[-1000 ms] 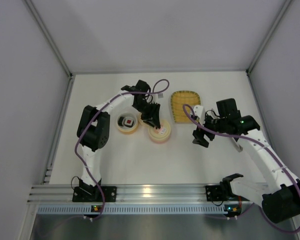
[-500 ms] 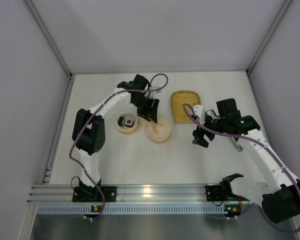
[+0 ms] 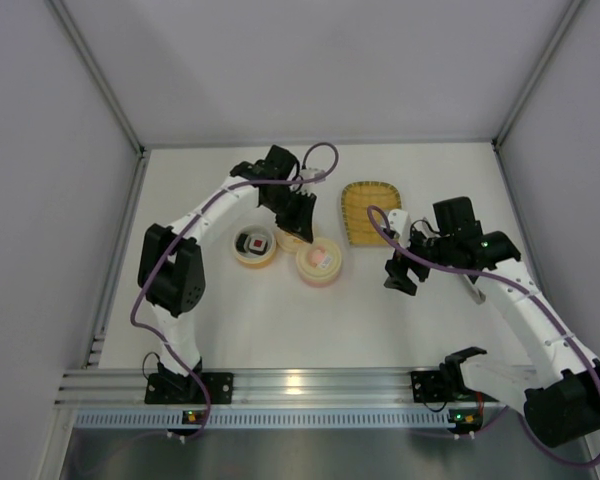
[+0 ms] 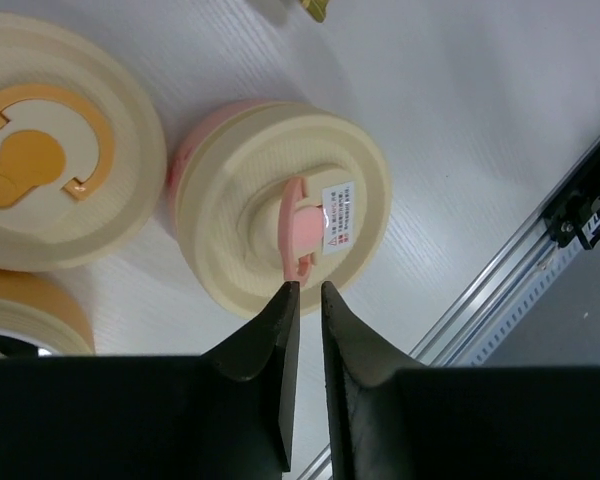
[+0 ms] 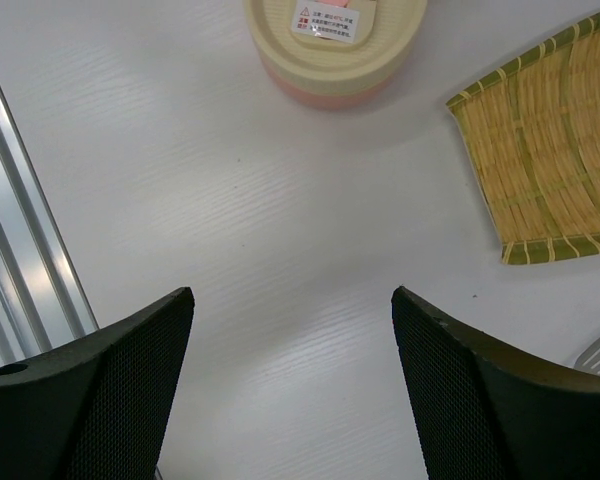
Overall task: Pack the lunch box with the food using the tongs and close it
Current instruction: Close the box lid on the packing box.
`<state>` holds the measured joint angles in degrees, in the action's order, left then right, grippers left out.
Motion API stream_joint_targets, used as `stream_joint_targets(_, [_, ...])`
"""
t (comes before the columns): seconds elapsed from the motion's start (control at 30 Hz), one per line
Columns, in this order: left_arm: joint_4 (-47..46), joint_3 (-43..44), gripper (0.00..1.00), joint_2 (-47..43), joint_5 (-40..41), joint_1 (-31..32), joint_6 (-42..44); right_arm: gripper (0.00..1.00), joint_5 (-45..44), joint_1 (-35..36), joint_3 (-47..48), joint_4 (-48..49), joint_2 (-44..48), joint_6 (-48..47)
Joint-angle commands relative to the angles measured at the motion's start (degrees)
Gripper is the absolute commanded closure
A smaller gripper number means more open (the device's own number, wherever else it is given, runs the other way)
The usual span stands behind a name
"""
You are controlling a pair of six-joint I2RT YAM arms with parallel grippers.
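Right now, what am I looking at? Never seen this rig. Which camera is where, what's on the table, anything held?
Two robot arms, bolted at the near edge of a table. The wide picture looks down from above and behind them. The other two come from a camera on each wrist, showing that arm's own fingers. On the table: a closed pink pot, a cream lid with orange fittings, an open orange pot holding a sushi roll, and a woven yellow tray. The left hand is nearly closed near the pink pot, holding nothing. The right hand is open and empty.

Left gripper near-closed, right gripper wide
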<state>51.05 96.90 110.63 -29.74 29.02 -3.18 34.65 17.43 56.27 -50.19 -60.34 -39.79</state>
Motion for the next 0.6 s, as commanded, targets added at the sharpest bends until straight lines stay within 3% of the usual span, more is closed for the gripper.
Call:
stream_joint_targets(0.0, [-0.9,0.2,0.81,-2.3,-3.8,1.7,0.3,0.21,2.2,-1.1,1.5,1.2,1.3,0.4])
stream_joint_targets(0.23, [-2.1,-1.0,0.82,1.2,-6.6,1.7,-1.6,0.21,1.8,-1.0,1.0,1.6,1.4,0.5])
stream_joint_targets(0.57, [-3.7,-0.7,0.83,7.0,-3.3,1.6,-1.8,0.21,1.6,-1.0,0.4,1.3,1.9,0.0])
